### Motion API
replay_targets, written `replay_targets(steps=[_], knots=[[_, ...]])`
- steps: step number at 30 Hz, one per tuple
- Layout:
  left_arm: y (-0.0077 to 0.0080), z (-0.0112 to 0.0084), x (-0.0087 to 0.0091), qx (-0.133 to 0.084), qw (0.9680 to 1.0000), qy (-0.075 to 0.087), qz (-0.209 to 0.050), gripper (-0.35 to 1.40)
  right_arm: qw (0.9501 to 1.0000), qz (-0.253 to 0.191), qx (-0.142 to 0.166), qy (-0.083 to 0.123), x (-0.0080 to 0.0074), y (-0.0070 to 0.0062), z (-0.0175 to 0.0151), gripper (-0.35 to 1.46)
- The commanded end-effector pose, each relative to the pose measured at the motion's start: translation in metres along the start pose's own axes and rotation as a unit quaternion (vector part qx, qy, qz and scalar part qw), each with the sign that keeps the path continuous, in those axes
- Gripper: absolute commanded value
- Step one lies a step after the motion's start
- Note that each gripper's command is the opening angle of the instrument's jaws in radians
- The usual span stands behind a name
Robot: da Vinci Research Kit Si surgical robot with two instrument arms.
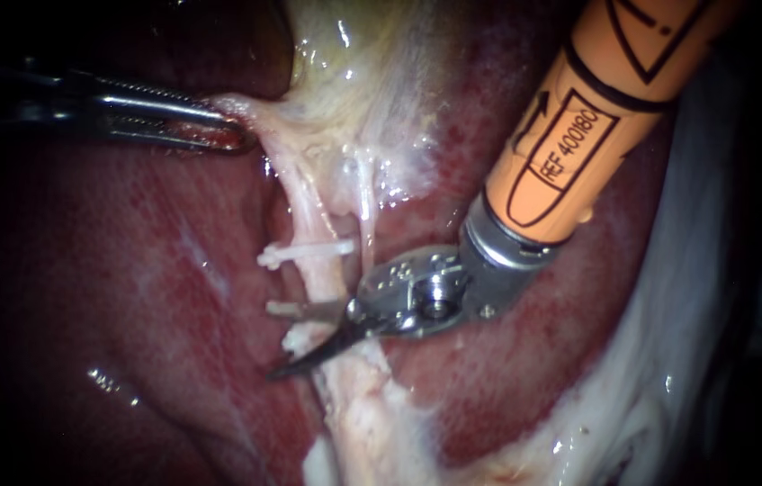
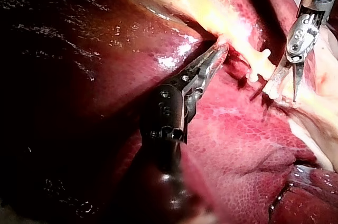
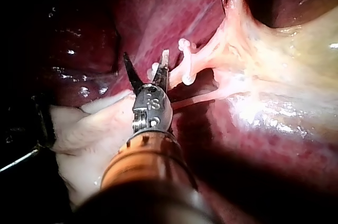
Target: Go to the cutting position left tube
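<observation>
Jaws of the right instrument (image 1: pixel 304 342) gape toward eight o'clock at the left tube (image 1: pixel 309 216), likely soft and slick, while the left instrument (image 1: pixel 237 135) pinches the gallbladder (image 1: pixel 345 81) taut.

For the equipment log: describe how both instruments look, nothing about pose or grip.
Left instrument: slim and dark, with a black wrist and a long, narrow, ridged metal claw. Right instrument: thick orange shaft with black outlined markings, a silver collar, and a shiny silver wrist with small screws, ending in two thin, pointed blades. No cables show.
</observation>
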Motion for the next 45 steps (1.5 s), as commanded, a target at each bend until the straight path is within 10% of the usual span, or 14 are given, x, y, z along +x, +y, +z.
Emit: replay_targets(steps=[1,16,45], knots=[[0.0,0.0,0.0,0.0,1.0,0.0,0.0,-0.35,1.0,-0.001,-0.001,0.006,0.0,-0.0001,0.0001,1.38],[-0.0003,-0.0016,-0.0004,0.005,1.0,0.001,0.001,-0.35,0.9997,-0.002,0.021,0.016,0.0001,-0.0026,-0.0045,1.44],[0.0,-0.003,-0.0005,0.01,0.9999,0.002,0.0,-0.35,0.999,0.033,0.029,0.009,-0.0049,0.0027,-0.0033,1.43]])
